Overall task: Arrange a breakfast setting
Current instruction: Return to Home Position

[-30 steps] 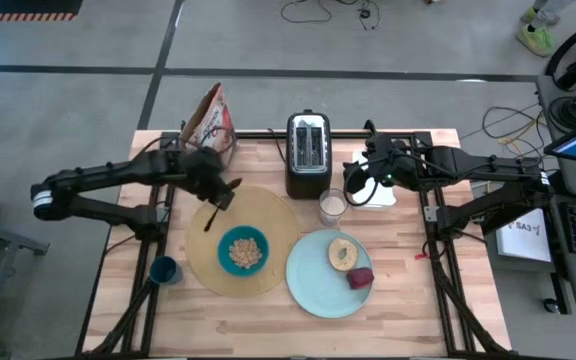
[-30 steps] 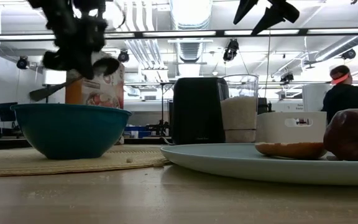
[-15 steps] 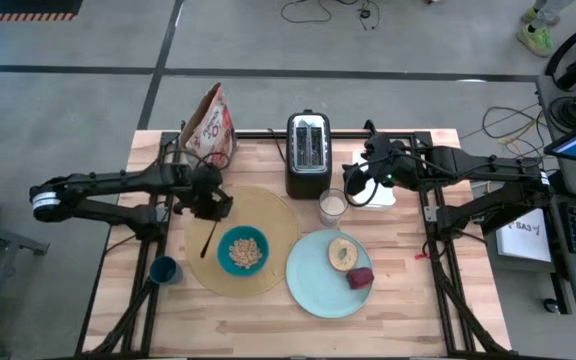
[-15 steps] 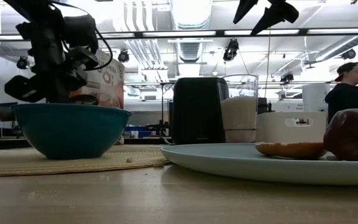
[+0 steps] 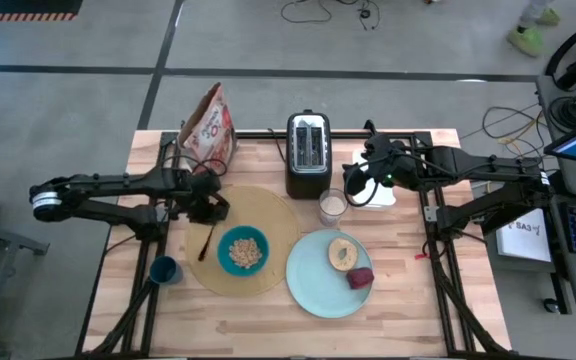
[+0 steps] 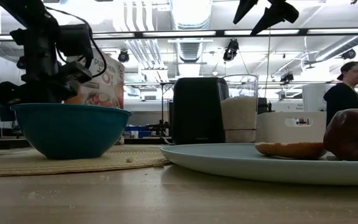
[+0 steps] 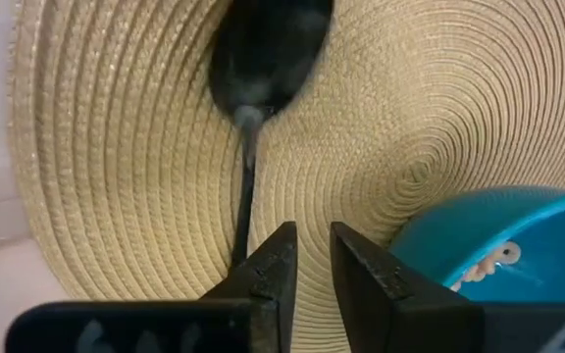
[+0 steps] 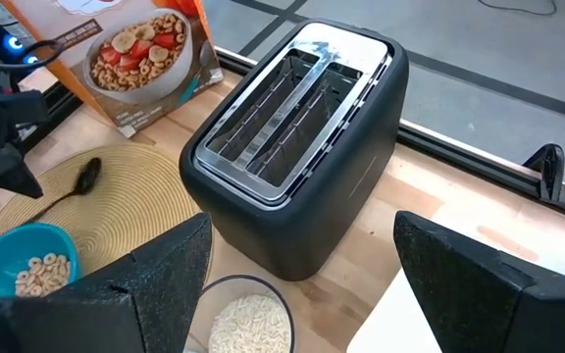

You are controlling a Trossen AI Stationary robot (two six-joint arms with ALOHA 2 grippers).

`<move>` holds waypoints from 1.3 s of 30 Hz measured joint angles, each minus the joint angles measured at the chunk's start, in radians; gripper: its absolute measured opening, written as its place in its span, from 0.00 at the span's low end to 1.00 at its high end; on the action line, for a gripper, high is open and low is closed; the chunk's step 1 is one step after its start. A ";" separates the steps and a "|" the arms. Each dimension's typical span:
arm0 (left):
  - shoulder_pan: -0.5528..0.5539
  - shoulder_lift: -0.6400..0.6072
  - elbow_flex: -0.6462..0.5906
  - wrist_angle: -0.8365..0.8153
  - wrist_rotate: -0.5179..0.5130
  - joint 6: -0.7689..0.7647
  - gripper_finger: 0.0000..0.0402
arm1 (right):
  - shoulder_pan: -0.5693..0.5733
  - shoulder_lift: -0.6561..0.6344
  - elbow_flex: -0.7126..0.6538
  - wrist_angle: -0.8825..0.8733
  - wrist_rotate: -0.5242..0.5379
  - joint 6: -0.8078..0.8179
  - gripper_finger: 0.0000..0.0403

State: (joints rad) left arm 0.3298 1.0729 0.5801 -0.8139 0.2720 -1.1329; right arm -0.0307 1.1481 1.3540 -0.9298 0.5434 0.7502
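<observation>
The black spoon point(image 5: 206, 240) lies flat on the round tan placemat point(image 5: 273, 215), left of the teal bowl point(image 5: 243, 250), which holds cereal. In the left wrist view the spoon point(image 7: 263, 59) runs down to my left gripper point(image 7: 314, 257). That gripper stands just above the mat with a narrow gap between its fingers and nothing in the gap. The bread point(image 5: 344, 252) and the dark red fruit point(image 5: 360, 277) lie on the pale-blue plate point(image 5: 313, 290). The dark blue cup point(image 5: 164, 269) stands on the table at the near left. My right gripper point(image 8: 300, 230) is open and empty, high beside the toaster. My left gripper has no part of the spoon between its fingers. The handle's end point(image 7: 240, 245) runs in behind the outer side of one finger point(image 7: 268, 270), which hides it. Whether that finger touches the handle, I cannot tell.
A black toaster point(image 5: 308, 150), a cereal box point(image 5: 210, 122), a glass of white grains point(image 5: 332, 207) and a white container point(image 5: 378, 194) stand along the far side. Bare wood lies along the near edge. People show in the room behind, in the low view.
My left gripper has gone down and toward the table's near edge with the spoon, which it held tilted above the placemat. The spoon now lies flat on the mat, left of the bowl, out of the fingers.
</observation>
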 joint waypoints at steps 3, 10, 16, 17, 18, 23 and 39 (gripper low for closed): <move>0.000 0.000 0.000 -0.001 -0.002 0.014 0.12 | 0.000 0.000 0.000 0.000 0.006 0.000 0.76; -0.004 -0.015 0.127 -0.016 0.008 0.169 0.13 | 0.000 0.000 0.000 0.000 0.005 0.009 0.76; -0.016 -0.031 0.327 -0.048 0.002 0.422 0.12 | 0.005 0.000 0.000 0.020 0.000 -0.032 0.76; -0.027 -0.038 0.358 -0.048 0.008 0.499 0.12 | 0.014 0.000 0.000 0.039 0.000 -0.066 0.76; -0.044 -0.047 0.387 -0.047 0.019 0.577 0.12 | 0.026 0.000 -0.001 0.066 -0.001 -0.109 0.76; -0.179 -0.150 0.433 0.084 0.034 0.794 0.08 | 0.075 -0.036 -0.067 0.305 -0.055 -0.360 0.74; -0.255 -0.421 0.405 0.282 -0.230 0.803 0.02 | 0.063 -0.219 -0.212 0.359 -0.342 -0.629 0.74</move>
State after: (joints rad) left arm 0.0746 0.6518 0.9848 -0.5321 0.0421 -0.3299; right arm 0.0318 0.9291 1.1424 -0.5710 0.2015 0.1212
